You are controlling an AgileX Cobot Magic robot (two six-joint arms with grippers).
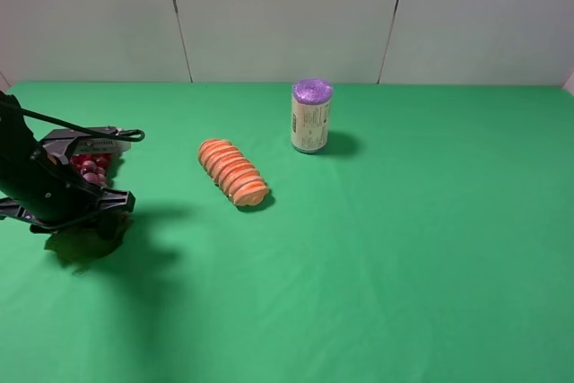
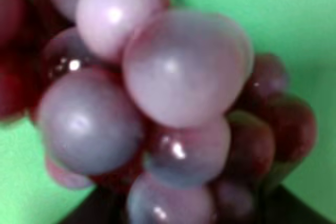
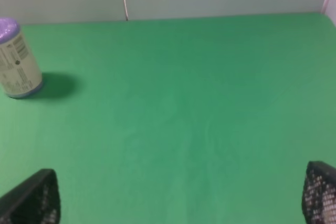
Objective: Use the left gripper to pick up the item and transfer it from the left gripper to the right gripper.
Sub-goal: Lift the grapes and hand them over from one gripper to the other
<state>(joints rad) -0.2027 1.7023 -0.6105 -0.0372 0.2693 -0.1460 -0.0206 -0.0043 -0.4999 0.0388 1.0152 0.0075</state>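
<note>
At the far left of the green tabletop (image 1: pixel 404 266), the left gripper (image 1: pixel 95 186) is set over the item (image 2: pixel 173 77), whose glossy grapes fill the left wrist view (too close and blurred for the jaw spacing to be judged). The right gripper (image 3: pixel 181 203) is shown with its fingertips (image 3: pixel 31 200) spread wide, nothing between them. An orange roll (image 1: pixel 233 171) lies near the item, and a purple-topped can (image 1: pixel 311 116) stands upright beyond it. Open cloth is left across the middle and right.
</note>
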